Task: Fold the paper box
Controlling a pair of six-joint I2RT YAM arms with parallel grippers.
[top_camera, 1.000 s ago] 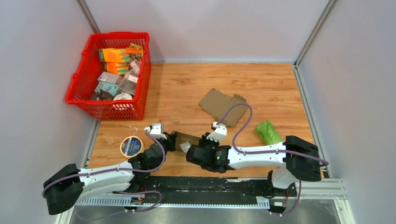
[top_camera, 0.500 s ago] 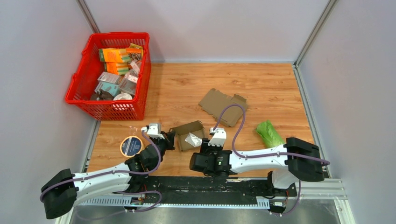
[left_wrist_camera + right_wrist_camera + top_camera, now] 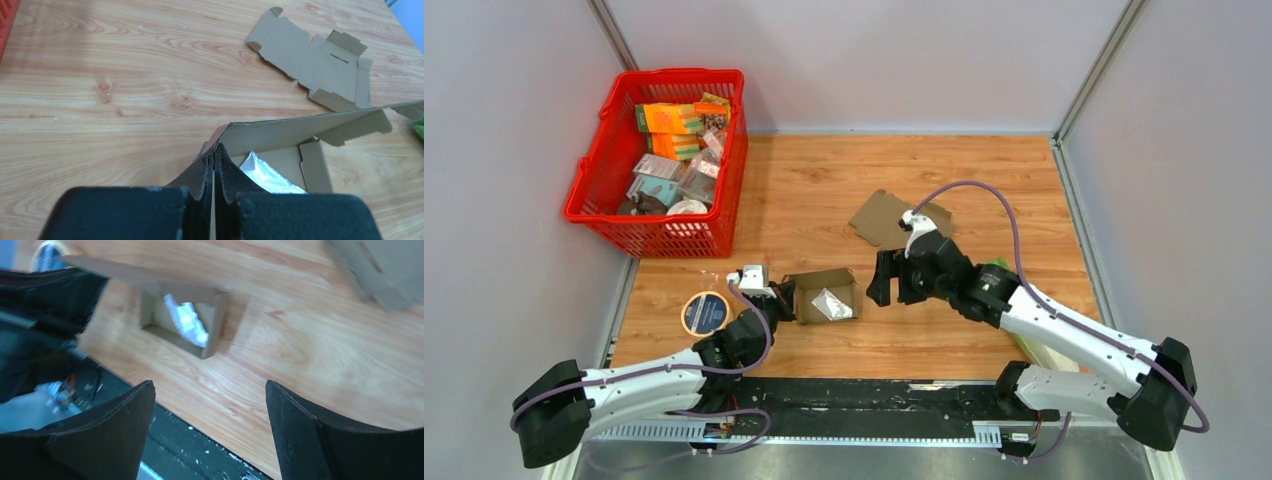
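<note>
The paper box (image 3: 824,297) is seen standing open-topped on the wooden tabletop (image 3: 824,190), near its front edge and between the two arms, with its walls raised and one long flap lifted along the far side. A crumpled silvery-white packet (image 3: 831,303) is contained in it. The left gripper (image 3: 789,299) is clamped on the left end of the box's raised flap; in the left wrist view its dark fingers (image 3: 225,175) are pressed together with only the thin edge of cardboard held between them, and the box's interior and the packet (image 3: 270,175) are seen just beyond. The right gripper (image 3: 886,280) is held just to the right of the box and apart from it, its jaws spread wide and nothing grasped; in the right wrist view the two fingers (image 3: 115,435) are seen well separated, with the box (image 3: 220,325) and the bright packet (image 3: 187,320) lying farther off between them. A second piece of cardboard, an unfolded flat blank (image 3: 879,217), is laid farther back on the tabletop and is partly covered in the overhead view by the right arm; its cut tabs and slot are shown more fully from the left wrist (image 3: 315,60). A red basket (image 3: 594,170) filled with assorted packaged goods is placed at the far left corner, and a round blue-faced disc (image 3: 705,312) is laid beside the left arm, left of the box.
</note>
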